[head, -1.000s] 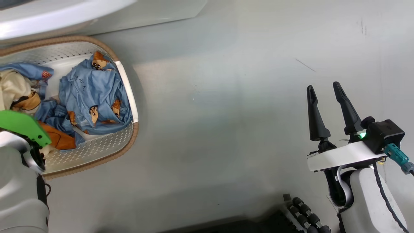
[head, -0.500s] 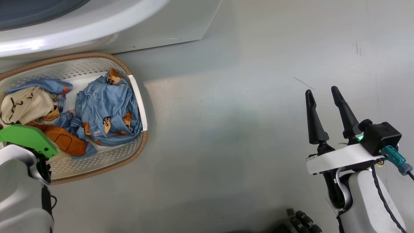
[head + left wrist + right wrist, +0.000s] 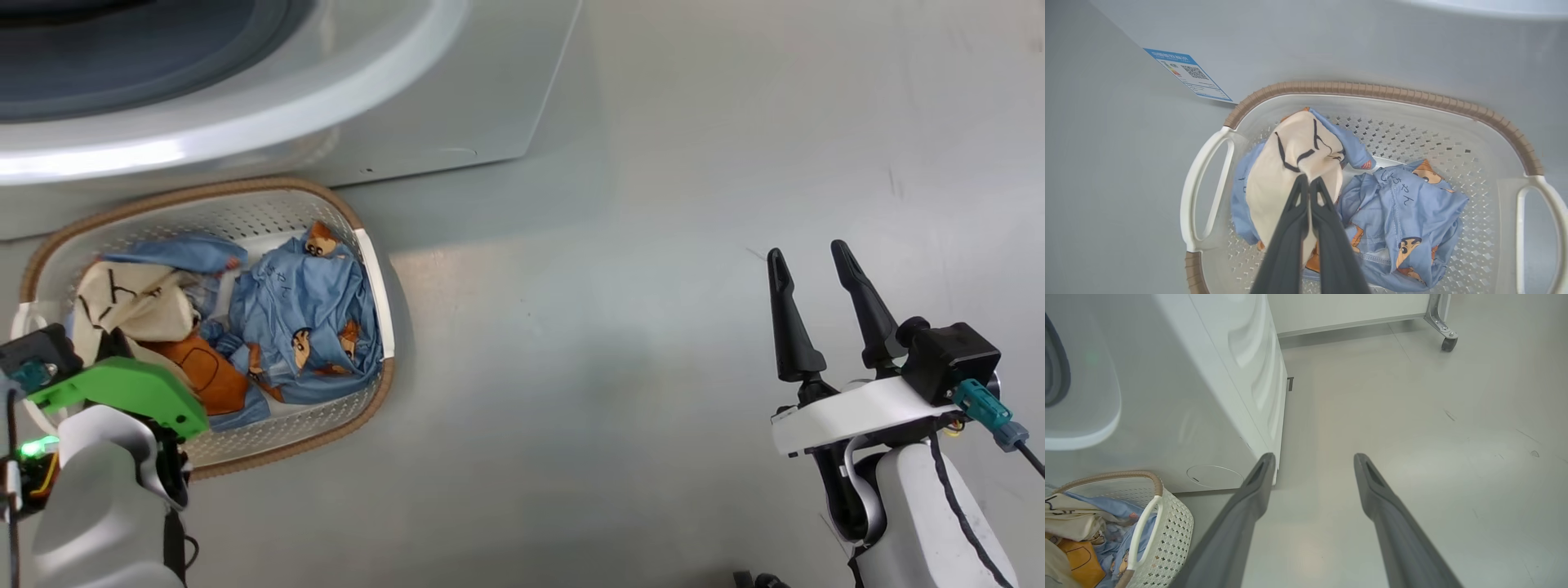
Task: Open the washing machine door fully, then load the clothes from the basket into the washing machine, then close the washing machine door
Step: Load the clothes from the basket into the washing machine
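We see our left tool (image 3: 1308, 179) pinched shut on the cream piece (image 3: 1290, 163) of the clothes (image 3: 302, 327), in the basket (image 3: 1372, 87) on the floor (image 3: 612, 367), near side of the washing machine (image 3: 457, 106). Well right, our right tool (image 3: 806, 249) spread wide, holding nothing, above floor.

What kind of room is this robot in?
Likely a laundry area, maybe a test room: a big white washing machine, a basket of clothes beside it, and a smooth grey floor.
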